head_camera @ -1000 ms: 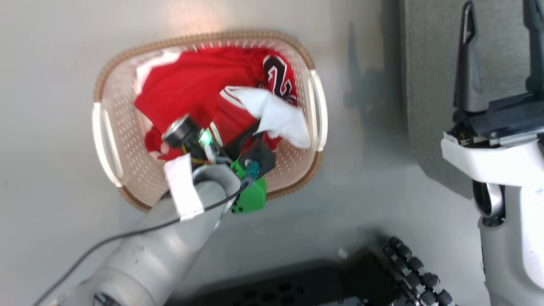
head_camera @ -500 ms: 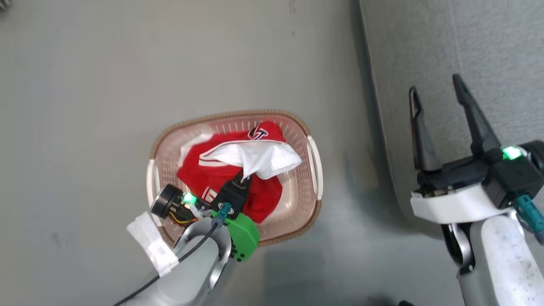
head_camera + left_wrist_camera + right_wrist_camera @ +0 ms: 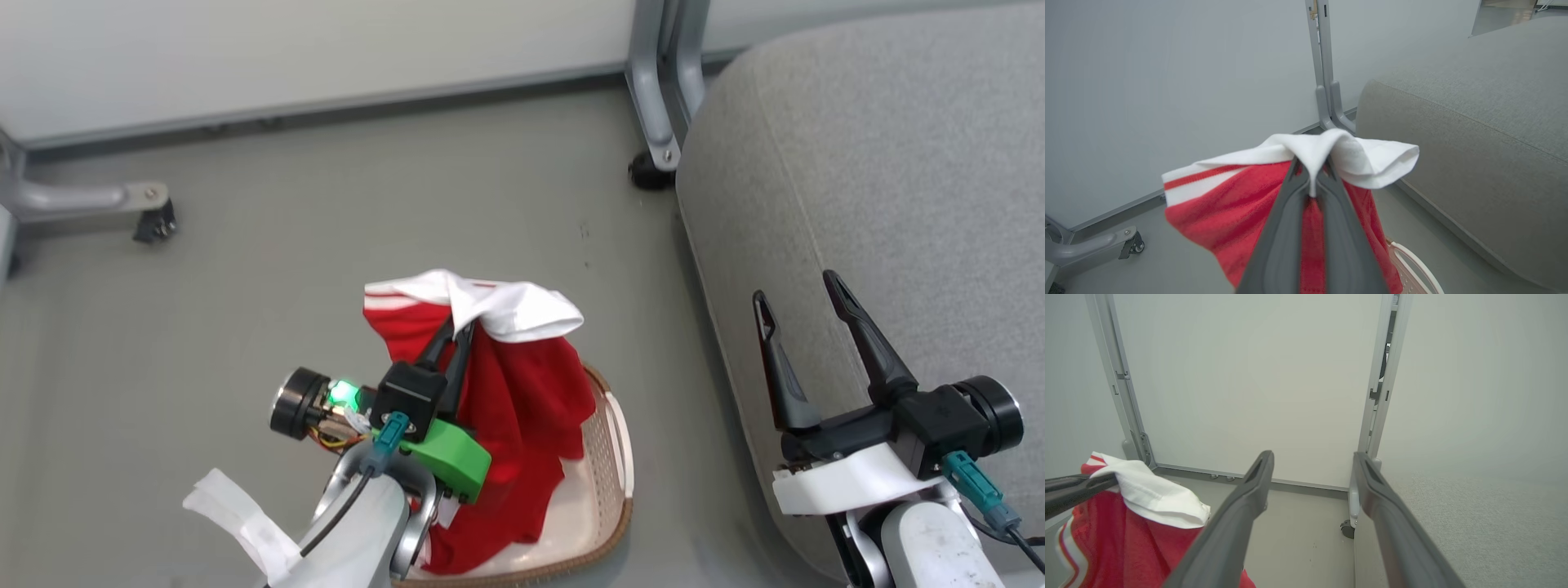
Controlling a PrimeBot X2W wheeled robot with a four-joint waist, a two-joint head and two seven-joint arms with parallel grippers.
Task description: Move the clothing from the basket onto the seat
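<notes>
My left gripper (image 3: 455, 333) is shut on a fold of white trim of a red garment (image 3: 522, 408). The garment hangs from the fingers above the basket (image 3: 624, 482), and its lower end reaches into the basket. In the left wrist view the fingers (image 3: 1294, 212) pinch the white fold, with red cloth (image 3: 1237, 212) draped on both sides. The number 23 is hidden. My right gripper (image 3: 796, 287) stands open with nothing in it over the left edge of the grey seat (image 3: 882, 180). The right wrist view shows the garment (image 3: 1126, 531) at the lower left.
A pale panel wall runs along the back. One of its grey metal legs with a caster (image 3: 657, 122) stands beside the seat's far corner, and another leg (image 3: 90, 198) is at the far left. Grey floor (image 3: 326, 220) lies between the wall and the basket.
My left gripper has lifted the garment up out of the basket, so it now hangs. The head camera has tilted up, bringing the wall and metal legs into view.
</notes>
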